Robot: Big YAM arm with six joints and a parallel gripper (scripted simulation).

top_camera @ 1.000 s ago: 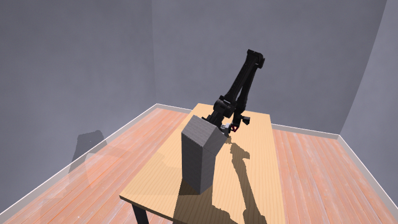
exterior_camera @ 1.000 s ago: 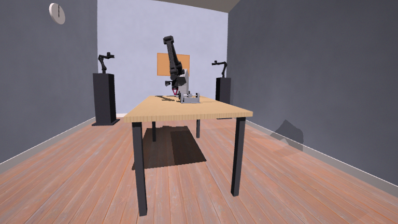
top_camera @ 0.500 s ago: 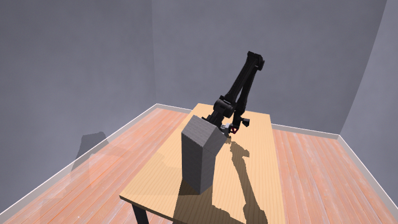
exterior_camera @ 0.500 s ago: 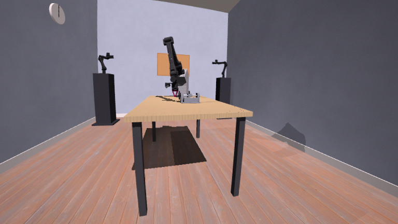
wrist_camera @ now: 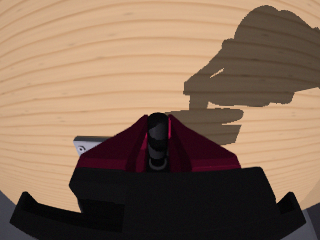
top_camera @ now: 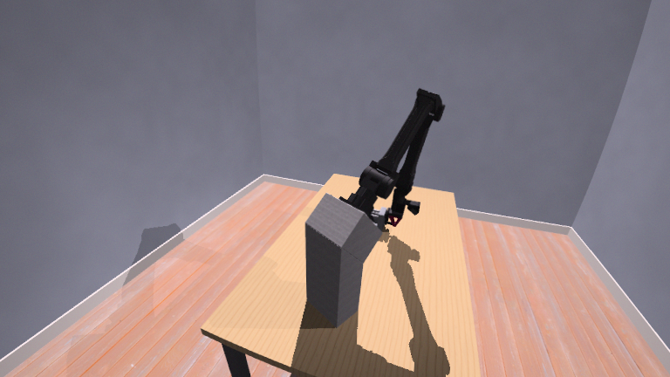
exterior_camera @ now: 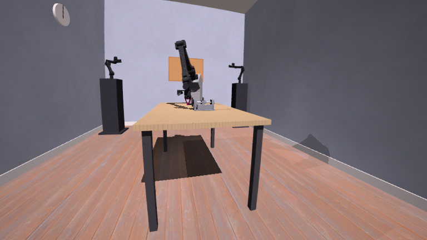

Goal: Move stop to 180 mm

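A black six-joint arm (top_camera: 413, 133) rises from the far end of a light wooden table with dark legs (exterior_camera: 201, 121) and folds back down, so that its black gripper with dark red fingers (top_camera: 393, 220) hangs low over the table top near the middle of the far half. In the wrist view the two dark red fingers are clenched close together on a small dark ribbed cylindrical knob (wrist_camera: 158, 143), which stands up between them; this is the grip of the handwheel, and the fingers hold it fast.

The handwheel belongs to a light grey metal stop fixture (exterior_camera: 204, 105), a low base with short upright blocks, which rests on the table near its middle as the exterior view shows it. The gripper (exterior_camera: 188, 100) is just beside the fixture's left end. A pale grey corner of the fixture (wrist_camera: 87, 144) shows in the wrist view to the left of the fingers. No scale marks or reading can be made out at this size.

In the top view a tall dark grey slant-topped block (top_camera: 338, 259) stands in front of the fixture and hides most of it. The arm's shadow (top_camera: 414, 304) runs along the table towards the near edge.
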